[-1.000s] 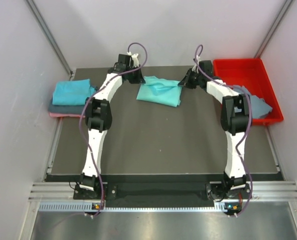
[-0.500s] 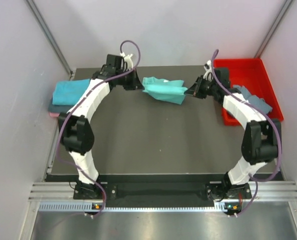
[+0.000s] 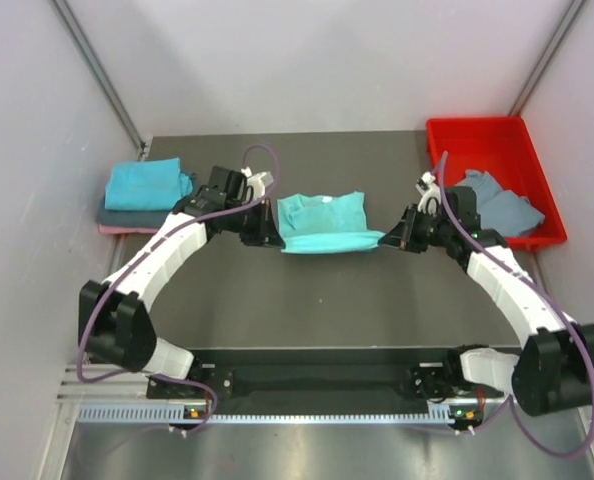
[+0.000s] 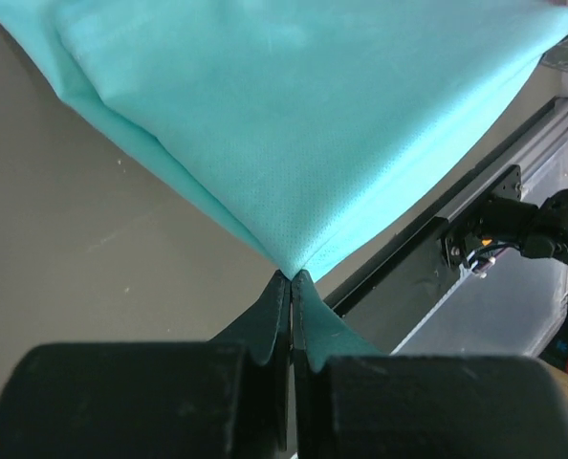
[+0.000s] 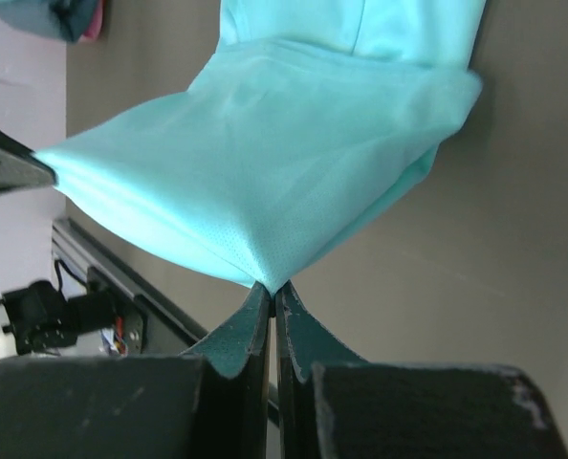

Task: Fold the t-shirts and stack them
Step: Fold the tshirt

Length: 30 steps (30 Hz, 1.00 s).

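left gripper [image 4: 291,287] and right gripper [image 5: 270,292] each clamped on a near corner of the turquoise shirt [image 3: 322,222], edge taut between them, mid table [image 3: 327,300]. stack [image 3: 142,188] of 3 shirts far left. grey shirt [image 3: 502,205] in tray [image 3: 477,126].

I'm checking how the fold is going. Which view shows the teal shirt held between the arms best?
The top external view: it shows the whole teal shirt, its near edge stretched between the left tool and the right tool. Each wrist view shows one pinched corner and the cloth around it close up, with the other corner at the picture's edge.
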### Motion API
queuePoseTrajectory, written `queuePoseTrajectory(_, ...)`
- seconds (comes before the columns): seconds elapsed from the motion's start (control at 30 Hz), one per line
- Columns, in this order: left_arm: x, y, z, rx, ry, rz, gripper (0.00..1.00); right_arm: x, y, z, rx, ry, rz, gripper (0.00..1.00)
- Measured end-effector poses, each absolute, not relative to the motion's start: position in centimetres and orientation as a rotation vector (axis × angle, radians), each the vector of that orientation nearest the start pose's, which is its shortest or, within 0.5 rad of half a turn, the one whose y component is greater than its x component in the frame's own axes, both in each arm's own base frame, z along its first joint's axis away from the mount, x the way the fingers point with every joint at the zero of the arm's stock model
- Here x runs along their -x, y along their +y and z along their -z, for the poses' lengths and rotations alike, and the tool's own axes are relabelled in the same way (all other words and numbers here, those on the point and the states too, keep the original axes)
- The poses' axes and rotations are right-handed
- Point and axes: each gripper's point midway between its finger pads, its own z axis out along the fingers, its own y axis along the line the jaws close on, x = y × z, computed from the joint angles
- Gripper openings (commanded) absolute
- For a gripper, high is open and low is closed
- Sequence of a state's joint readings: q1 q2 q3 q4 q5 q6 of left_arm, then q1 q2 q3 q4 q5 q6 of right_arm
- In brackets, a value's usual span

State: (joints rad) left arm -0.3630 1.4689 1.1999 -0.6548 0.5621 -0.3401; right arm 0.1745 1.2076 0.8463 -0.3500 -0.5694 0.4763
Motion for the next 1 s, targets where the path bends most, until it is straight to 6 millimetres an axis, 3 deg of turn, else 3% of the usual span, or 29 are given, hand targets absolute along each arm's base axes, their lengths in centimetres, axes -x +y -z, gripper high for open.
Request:
queuePoseTrajectory(0.1,-27.0,-21.6,-18.6,-0.292,2.511,0.987,0.0,-27.2,16.1,-16.4,-0.018,2.336,-0.982,0.0)
queuePoseTrajectory(0.23,-26.8,-21.4,-19.3,-0.303,2.484,0.987,0.0,-26.9,16.1,-15.7,-0.017,2.357,-0.987,0.0)
queuePoseTrajectory(0.37,-27.3,-21.5,-18.2,-0.289,2.514,0.98,0.0,-28.2,16.4,-14.4,-0.033,2.388,-0.988,0.0)
queuePoseTrajectory(0.53,-29.0,-21.5,-15.8,-0.247,2.589,0.963,0.0,-32.5,17.1,-13.8,-0.051,2.395,-0.986,0.0)
queuePoseTrajectory(0.67,-32.3,-21.2,-15.3,-0.194,2.604,0.941,0.0,-36.4,17.8,-14.9,-0.044,2.361,-0.987,0.0)
queuePoseTrajectory(0.8,-37.5,-20.6,-16.0,-0.145,2.556,0.906,0.0,-39.9,18.5,-16.4,-0.017,2.302,-0.986,0.0)
queuePoseTrajectory(1.0,-43.4,-20.5,-16.0,-0.113,2.508,0.881,0.0,-43.3,19.1,-16.1,-0.007,2.278,-0.984,0.0)
